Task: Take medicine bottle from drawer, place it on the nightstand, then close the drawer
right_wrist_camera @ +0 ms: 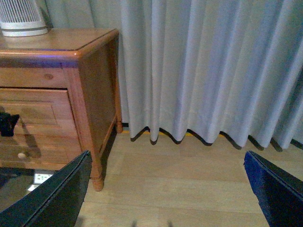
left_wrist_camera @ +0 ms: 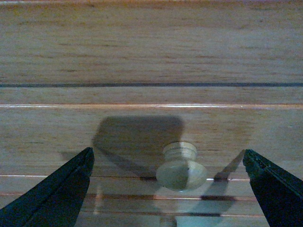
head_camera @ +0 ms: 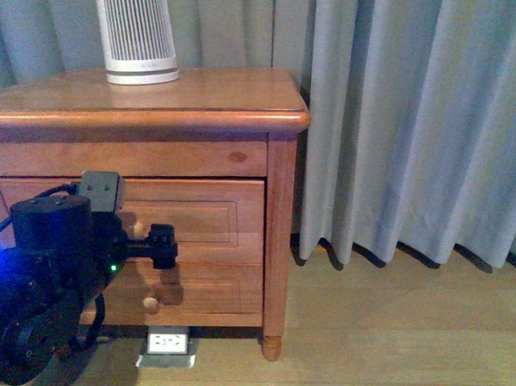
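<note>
Black fingers (left_wrist_camera: 61, 189) of the left gripper (left_wrist_camera: 168, 153) fill the near corners of the left wrist view. They are spread wide, with the round wooden knob (left_wrist_camera: 181, 168) between them and touching neither. Behind the knob runs the honey-wood front of the drawer (head_camera: 198, 216).

From the front view, the bulky left arm (head_camera: 43, 270) sits at 8 o'clock, reaching level toward that upper drawer. Its tip is at the knob, whose near side it partly hides. The drawer seems shut, its front about flush with the frame, though shadow along its edge makes that hard to confirm. Its inside is hidden. A shorter drawer front (head_camera: 204, 288) lies just below, with its own knob (head_camera: 151, 304) at 7 o'clock.

The nightstand (head_camera: 245, 91) spans 9 to 12 o'clock. On its glossy top a white ribbed cylinder (head_camera: 135, 32) stands upright at 11 o'clock. A small pale box with a display (head_camera: 168, 342) rests on the floor (head_camera: 389, 333) under the cabinet, near 7 o'clock. Grey curtain (head_camera: 413, 122) hangs from 12 to 3 o'clock.

The right gripper (right_wrist_camera: 165, 158) is likewise spread apart and holds nothing. It faces the curtain and floor beside the nightstand.
</note>
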Robot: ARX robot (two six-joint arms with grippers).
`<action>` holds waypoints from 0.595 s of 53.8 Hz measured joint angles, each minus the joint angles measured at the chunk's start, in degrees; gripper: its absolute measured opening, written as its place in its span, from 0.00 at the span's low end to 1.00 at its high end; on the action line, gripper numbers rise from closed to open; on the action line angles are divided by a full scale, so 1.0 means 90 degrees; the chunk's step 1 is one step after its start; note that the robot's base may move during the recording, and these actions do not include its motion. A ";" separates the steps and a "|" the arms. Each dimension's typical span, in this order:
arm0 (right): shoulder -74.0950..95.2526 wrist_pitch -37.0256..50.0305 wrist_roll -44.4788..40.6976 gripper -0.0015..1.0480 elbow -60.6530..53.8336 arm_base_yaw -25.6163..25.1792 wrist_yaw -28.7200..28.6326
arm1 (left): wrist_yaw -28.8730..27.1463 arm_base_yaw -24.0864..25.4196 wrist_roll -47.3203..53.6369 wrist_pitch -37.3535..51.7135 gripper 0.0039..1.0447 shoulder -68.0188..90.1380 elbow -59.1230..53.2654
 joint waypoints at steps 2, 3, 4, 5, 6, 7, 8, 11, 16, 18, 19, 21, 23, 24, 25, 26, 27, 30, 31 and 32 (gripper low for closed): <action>0.0000 0.0000 0.0000 0.93 0.0000 0.0000 0.0000 | -0.0002 -0.0007 -0.0005 -0.0039 0.94 0.0015 0.0041; 0.0000 0.0000 0.0000 0.93 0.0000 0.0000 0.0000 | 0.0002 -0.0010 -0.0005 -0.0046 0.94 0.0017 0.0049; 0.0000 0.0000 0.0000 0.93 0.0000 0.0000 0.0000 | 0.0002 -0.0010 -0.0002 -0.0068 0.94 0.0019 0.0058; 0.0000 0.0000 0.0000 0.93 0.0000 0.0000 0.0000 | 0.0000 -0.0012 -0.0005 -0.0080 0.94 0.0019 0.0061; 0.0000 0.0000 0.0000 0.93 0.0000 0.0000 0.0000 | 0.0002 -0.0017 -0.0005 -0.0104 0.94 0.0019 0.0068; 0.0000 0.0000 0.0000 0.93 0.0000 0.0000 0.0000 | 0.0002 -0.0017 -0.0005 -0.0119 0.94 0.0019 0.0073; 0.0000 0.0000 0.0000 0.93 0.0000 0.0000 0.0000 | 0.0002 -0.0019 -0.0002 -0.0131 0.94 0.0024 0.0083; 0.0000 0.0000 0.0000 0.93 0.0000 0.0000 0.0000 | 0.0002 -0.0032 -0.0002 -0.0141 0.94 0.0029 0.0092; 0.0000 0.0000 0.0000 0.93 0.0000 0.0000 0.0000 | 0.0002 -0.0053 -0.0002 -0.0141 0.86 0.0039 0.0109; 0.0000 0.0000 0.0000 0.93 0.0000 0.0000 0.0000 | -0.0002 -0.0056 -0.0005 -0.0143 0.81 0.0039 0.0114; 0.0000 0.0000 0.0000 0.93 0.0000 0.0000 0.0000 | -0.0007 -0.0061 -0.0005 -0.0141 0.79 0.0041 0.0114; 0.0000 0.0000 0.0000 0.93 0.0000 0.0000 0.0000 | -0.0015 -0.0070 -0.0005 -0.0143 0.74 0.0041 0.0117; 0.0000 0.0000 0.0000 0.93 0.0000 0.0000 0.0000 | -0.0019 -0.0075 -0.0005 -0.0143 0.69 0.0041 0.0117; 0.0000 0.0000 0.0000 0.93 0.0000 0.0000 0.0000 | -0.0019 -0.0078 -0.0005 -0.0143 0.66 0.0041 0.0117; 0.0000 0.0000 0.0000 0.93 0.0000 0.0000 0.0000 | -0.0019 -0.0078 -0.0005 -0.0141 0.60 0.0041 0.0119; 0.0000 0.0000 0.0000 0.93 0.0000 0.0000 0.0000 | -0.0019 -0.0078 -0.0005 -0.0143 0.59 0.0044 0.0119; 0.0000 0.0000 0.0000 0.93 0.0000 0.0000 0.0000 | -0.0022 -0.0078 -0.0005 -0.0143 0.55 0.0041 0.0119; 0.0000 0.0000 0.0000 0.93 0.0000 0.0000 0.0000 | -0.0019 -0.0078 -0.0002 -0.0143 0.47 0.0041 0.0119; 0.0000 0.0000 0.0000 0.93 0.0000 0.0000 0.0000 | -0.0019 -0.0078 -0.0005 -0.0143 0.45 0.0044 0.0119; 0.0000 0.0000 0.0000 0.93 0.0000 0.0000 0.0000 | -0.0019 -0.0078 -0.0002 -0.0143 0.42 0.0044 0.0119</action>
